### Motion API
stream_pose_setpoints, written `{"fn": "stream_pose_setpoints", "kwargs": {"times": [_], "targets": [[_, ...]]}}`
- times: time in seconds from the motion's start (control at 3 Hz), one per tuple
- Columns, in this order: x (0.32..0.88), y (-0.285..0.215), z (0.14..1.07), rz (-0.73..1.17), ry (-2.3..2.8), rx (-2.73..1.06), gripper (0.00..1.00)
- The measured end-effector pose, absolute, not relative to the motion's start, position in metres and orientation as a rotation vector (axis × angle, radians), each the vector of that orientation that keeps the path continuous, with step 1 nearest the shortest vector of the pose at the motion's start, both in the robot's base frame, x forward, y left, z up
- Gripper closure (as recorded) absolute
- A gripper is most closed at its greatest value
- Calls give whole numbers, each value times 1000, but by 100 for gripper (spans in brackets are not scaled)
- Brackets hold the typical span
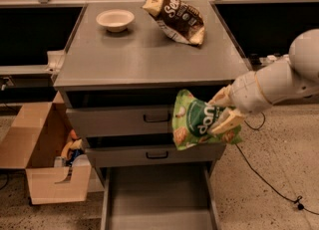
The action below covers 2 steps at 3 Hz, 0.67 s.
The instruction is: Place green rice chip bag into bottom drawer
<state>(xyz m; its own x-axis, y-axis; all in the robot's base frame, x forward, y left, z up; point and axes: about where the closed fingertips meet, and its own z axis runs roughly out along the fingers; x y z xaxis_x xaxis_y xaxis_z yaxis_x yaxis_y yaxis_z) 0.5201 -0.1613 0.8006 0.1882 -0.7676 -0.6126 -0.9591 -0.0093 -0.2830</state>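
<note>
Just right of centre, the cream two-finger gripper [223,112] clamps a crinkly light-green chip bag [195,120] above the open grey bottom drawer [157,201].

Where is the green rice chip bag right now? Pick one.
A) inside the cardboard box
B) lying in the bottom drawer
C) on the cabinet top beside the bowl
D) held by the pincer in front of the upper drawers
D: the pincer grips the green rice chip bag in the air before the upper drawers, above the open bottom drawer.
</note>
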Motion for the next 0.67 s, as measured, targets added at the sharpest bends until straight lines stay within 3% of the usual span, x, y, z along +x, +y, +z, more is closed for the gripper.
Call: {"fn": "stream_pose_setpoints", "kwargs": {"times": [0.67], "targets": [[454, -163, 608, 572, 1833, -1666, 100]]}}
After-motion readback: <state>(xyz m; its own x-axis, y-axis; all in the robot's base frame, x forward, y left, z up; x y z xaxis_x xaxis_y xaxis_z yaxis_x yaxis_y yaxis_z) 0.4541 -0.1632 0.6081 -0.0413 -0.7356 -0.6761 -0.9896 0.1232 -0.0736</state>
